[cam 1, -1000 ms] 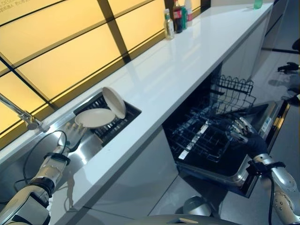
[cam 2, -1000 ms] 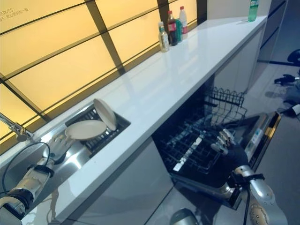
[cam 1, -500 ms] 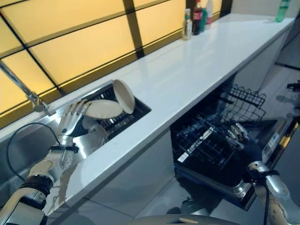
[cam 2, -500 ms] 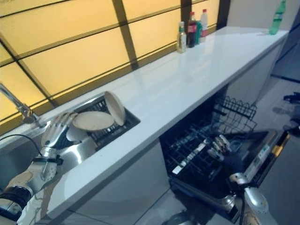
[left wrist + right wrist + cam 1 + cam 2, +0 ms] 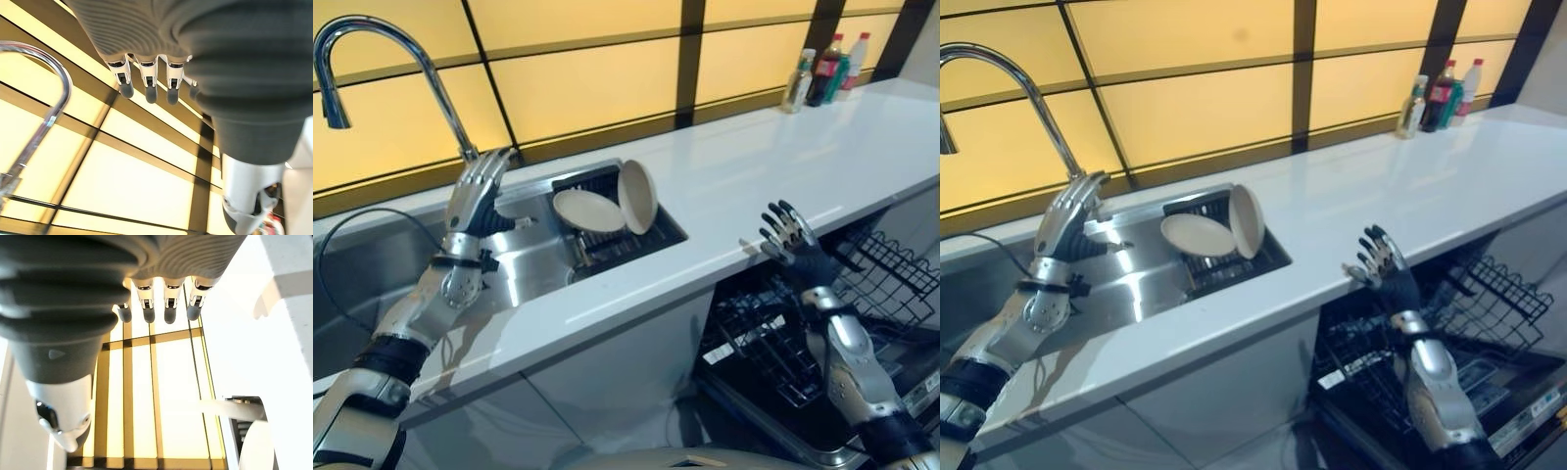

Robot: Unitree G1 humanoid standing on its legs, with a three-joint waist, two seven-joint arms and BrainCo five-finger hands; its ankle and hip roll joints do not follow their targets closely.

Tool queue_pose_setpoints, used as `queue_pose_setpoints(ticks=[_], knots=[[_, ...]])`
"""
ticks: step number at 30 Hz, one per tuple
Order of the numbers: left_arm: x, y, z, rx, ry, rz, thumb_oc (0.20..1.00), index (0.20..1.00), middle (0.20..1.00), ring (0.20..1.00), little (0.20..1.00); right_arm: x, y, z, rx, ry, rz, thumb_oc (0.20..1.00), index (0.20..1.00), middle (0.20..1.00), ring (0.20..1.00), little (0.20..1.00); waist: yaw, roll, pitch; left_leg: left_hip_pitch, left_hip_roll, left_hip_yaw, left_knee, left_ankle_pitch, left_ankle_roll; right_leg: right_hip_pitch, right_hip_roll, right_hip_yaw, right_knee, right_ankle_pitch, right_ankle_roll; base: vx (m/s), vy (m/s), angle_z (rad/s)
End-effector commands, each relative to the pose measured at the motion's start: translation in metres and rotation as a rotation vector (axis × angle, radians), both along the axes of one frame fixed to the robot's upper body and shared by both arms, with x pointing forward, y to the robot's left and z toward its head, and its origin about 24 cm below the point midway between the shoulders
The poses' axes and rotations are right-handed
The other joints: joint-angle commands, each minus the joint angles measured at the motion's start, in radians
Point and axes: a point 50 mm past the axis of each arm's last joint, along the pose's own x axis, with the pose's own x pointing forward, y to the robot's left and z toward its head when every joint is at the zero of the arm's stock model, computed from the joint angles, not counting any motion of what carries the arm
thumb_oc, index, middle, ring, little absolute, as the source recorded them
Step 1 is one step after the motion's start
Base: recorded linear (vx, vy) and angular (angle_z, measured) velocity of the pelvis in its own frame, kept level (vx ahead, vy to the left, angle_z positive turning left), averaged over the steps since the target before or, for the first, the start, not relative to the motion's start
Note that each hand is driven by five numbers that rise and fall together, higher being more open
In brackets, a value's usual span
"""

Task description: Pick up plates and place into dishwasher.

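Note:
Two cream plates sit in the dark rack of the sink: one plate (image 5: 588, 210) lies nearly flat, the other plate (image 5: 638, 196) stands on edge to its right. My left hand (image 5: 477, 190) is raised over the steel sink basin, left of the plates, fingers straight and holding nothing. My right hand (image 5: 787, 236) is lifted with fingers spread at the counter's front edge, above the open dishwasher (image 5: 773, 343) and its black wire rack (image 5: 893, 290). The standing plate's rim (image 5: 257, 446) shows in the right wrist view.
A tall curved tap (image 5: 372, 34) rises behind my left hand. The white countertop (image 5: 803, 157) runs to the right, with several bottles (image 5: 824, 73) at its far end against the yellow panelled wall.
The camera has swung, shifting the whole scene. My left hand rose from beside the flat plate to higher over the basin. My right hand lifted from the dishwasher rack to the counter's edge.

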Motion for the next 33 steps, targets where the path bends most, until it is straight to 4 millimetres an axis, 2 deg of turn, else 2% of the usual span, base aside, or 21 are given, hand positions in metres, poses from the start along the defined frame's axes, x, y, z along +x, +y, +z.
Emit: queue_pose_setpoints(ticks=[1,3,7,8,10,13,16,22,26,33], knots=[[0.009,-0.004,0.037,-0.004,-0.105,-0.015,1.000,1.000,1.000,1.000,1.000,0.010,0.005,0.027,-0.018,-0.130,-0.001,1.000,1.000,1.000,1.000,1.000,0.008,-0.018,0.010,-0.055,-0.010,0.004,0.097,-0.118,0.047,-0.048,-0.050,0.055,0.149,-0.057,0.108,-0.03,0.102,0.10],[0.006,-0.008,0.036,0.025,-0.103,-0.023,1.000,1.000,1.000,1.000,1.000,0.003,0.002,0.023,-0.016,-0.122,0.000,1.000,1.000,1.000,1.000,1.000,-0.009,-0.021,0.023,-0.052,-0.019,-0.009,0.089,-0.123,0.064,-0.111,-0.041,0.103,0.254,-0.018,0.121,0.01,0.064,0.13],[0.010,-0.010,0.042,0.035,-0.128,-0.009,1.000,1.000,1.000,1.000,1.000,-0.002,-0.004,0.022,0.009,-0.139,0.010,1.000,1.000,1.000,1.000,1.000,-0.031,-0.040,0.046,-0.084,-0.018,-0.016,0.095,-0.123,0.043,-0.133,-0.031,0.152,0.105,-0.017,0.118,-0.04,-0.061,0.21],[0.013,-0.009,0.051,0.045,-0.171,-0.002,1.000,1.000,1.000,1.000,1.000,0.001,-0.008,0.028,0.040,-0.172,0.011,1.000,1.000,1.000,1.000,1.000,-0.039,-0.046,0.076,-0.113,-0.004,-0.014,0.097,-0.116,0.039,-0.173,-0.015,0.183,0.119,-0.014,0.117,-0.23,-0.129,0.19],[0.018,-0.009,0.068,0.059,-0.237,0.009,1.000,1.000,1.000,1.000,1.000,0.005,-0.012,0.040,0.073,-0.235,0.004,1.000,1.000,1.000,1.000,1.000,-0.040,-0.053,0.127,-0.171,0.023,-0.007,0.099,-0.091,0.029,-0.225,0.011,0.186,0.134,-0.029,0.100,-0.34,-0.161,0.28],[0.025,-0.004,0.100,0.080,-0.316,0.024,1.000,1.000,1.000,1.000,1.000,0.008,-0.014,0.063,0.096,-0.318,-0.001,1.000,1.000,1.000,1.000,1.000,-0.048,-0.059,0.189,-0.278,0.036,-0.018,0.138,-0.058,0.020,-0.295,0.044,0.197,0.156,-0.032,0.069,-0.23,-0.093,0.30],[0.026,-0.003,0.110,0.101,-0.346,0.036,1.000,1.000,1.000,1.000,1.000,0.001,-0.017,0.076,0.085,-0.357,-0.019,1.000,1.000,1.000,1.000,1.000,-0.055,-0.058,0.222,-0.333,0.044,-0.032,0.169,-0.036,0.011,-0.333,0.054,0.187,0.179,-0.035,0.049,-0.05,-0.029,0.26],[0.026,0.005,0.105,0.192,-0.312,0.088,1.000,1.000,1.000,1.000,1.000,-0.008,-0.033,0.078,0.045,-0.353,-0.035,1.000,1.000,1.000,1.000,1.000,-0.088,-0.044,0.231,-0.326,0.053,-0.040,0.160,-0.025,-0.007,-0.331,0.051,0.183,0.175,-0.042,0.037,0.06,0.026,-0.03],[0.027,0.020,0.110,0.345,-0.265,0.145,1.000,1.000,1.000,1.000,1.000,-0.014,-0.045,0.079,0.009,-0.331,-0.033,1.000,1.000,1.000,1.000,1.000,-0.123,-0.027,0.218,-0.297,0.058,-0.007,0.140,-0.025,-0.015,-0.319,0.041,0.192,0.167,-0.045,0.042,0.09,0.057,-0.04],[0.033,0.036,0.116,0.469,-0.155,0.217,1.000,1.000,1.000,1.000,1.000,-0.016,-0.059,0.084,-0.056,-0.296,-0.030,1.000,1.000,1.000,1.000,1.000,-0.167,0.008,0.200,-0.257,0.052,0.038,0.129,-0.036,-0.019,-0.307,0.028,0.219,0.172,-0.055,0.053,0.11,0.074,-0.14]])
